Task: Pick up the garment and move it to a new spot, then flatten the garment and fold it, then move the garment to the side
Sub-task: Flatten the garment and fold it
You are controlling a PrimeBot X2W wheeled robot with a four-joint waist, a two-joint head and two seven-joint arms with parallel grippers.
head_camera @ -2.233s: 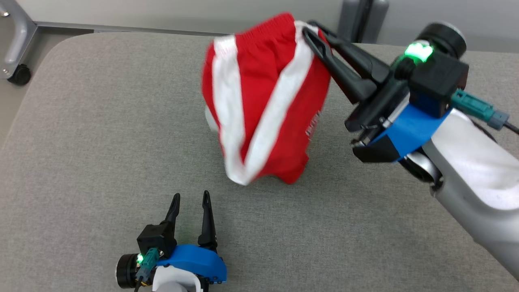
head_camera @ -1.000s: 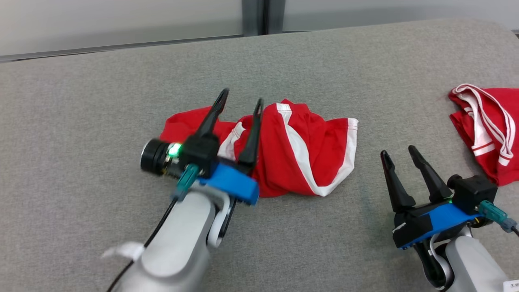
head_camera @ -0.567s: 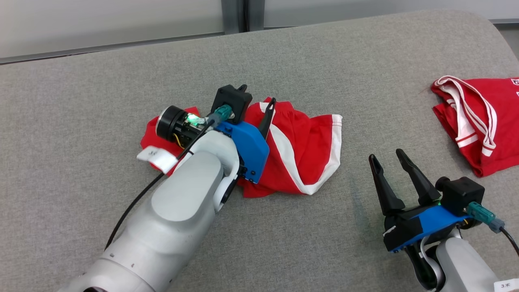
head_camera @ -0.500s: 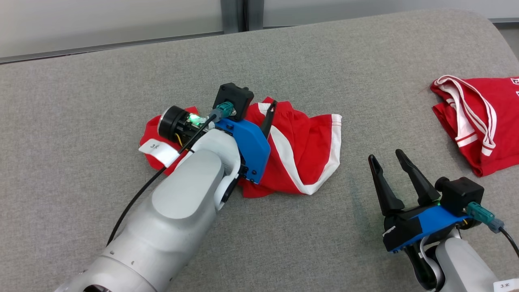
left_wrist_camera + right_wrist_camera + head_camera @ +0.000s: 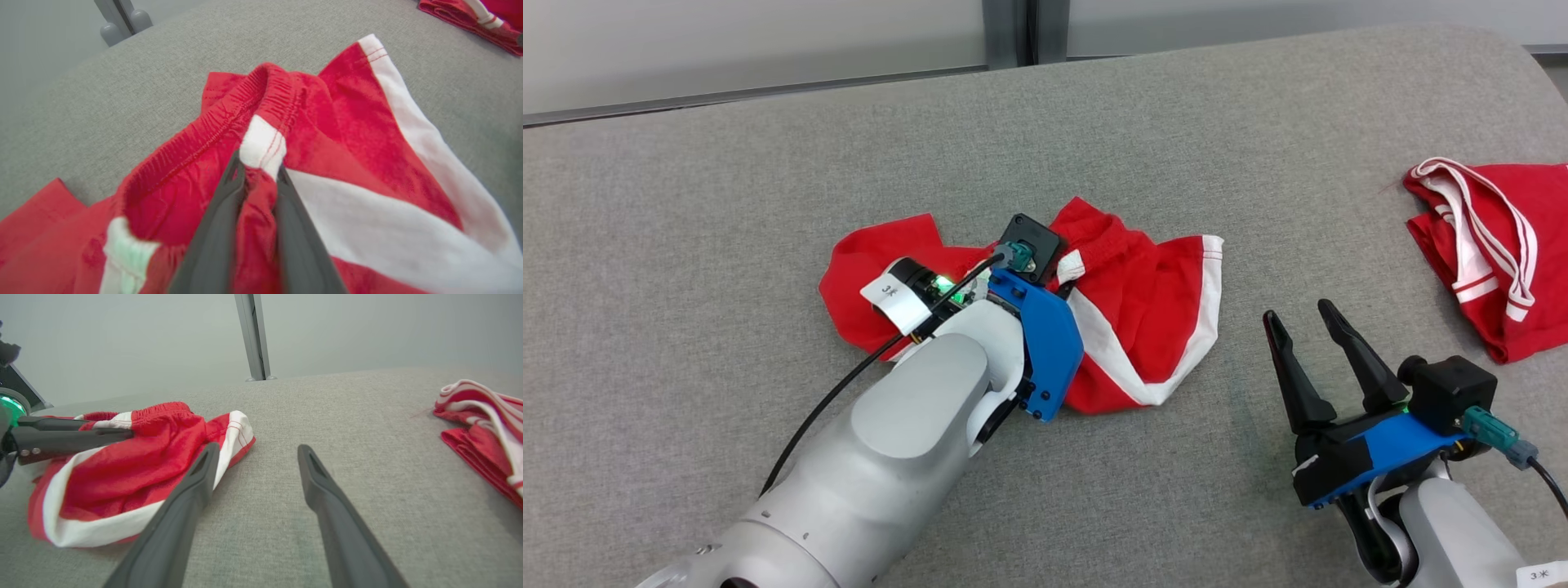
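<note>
Grey woven cloth covers the worktop.

Head view. You have a second garment, red with white trim, bunched at the far right and cut off by the frame edge. It lies well apart from the task garment. A grey post stands beyond the far edge. The garment is a pair of red shorts with white stripes, crumpled mid-worktop. Your left arm lies across its left half. The camera block and blue mount hide most of the left claw, so you cannot read the grip from here. The right claw sits over bare cloth to the garment's right, near the hem but apart from it. Its fingers are spread with nothing between them.

Left wrist view. The picture is soft along the bottom edge. Both fingers are pinched on a fold of the elastic waistband, just below a white stripe end, with red fabric squeezed between them, so the left claw is closed on the garment. The waistband rises in a ridge past the tips. A clipped corner of the second garment shows at top right.

Right wrist view. The right claw's fingers stand wide and empty above the worktop. The garment lies ahead to their left, its white-edged hem partly behind the left-hand finger. The left claw enters level from the left edge, tips at the waistband. The second garment lies at the right, partly out of frame.
</note>
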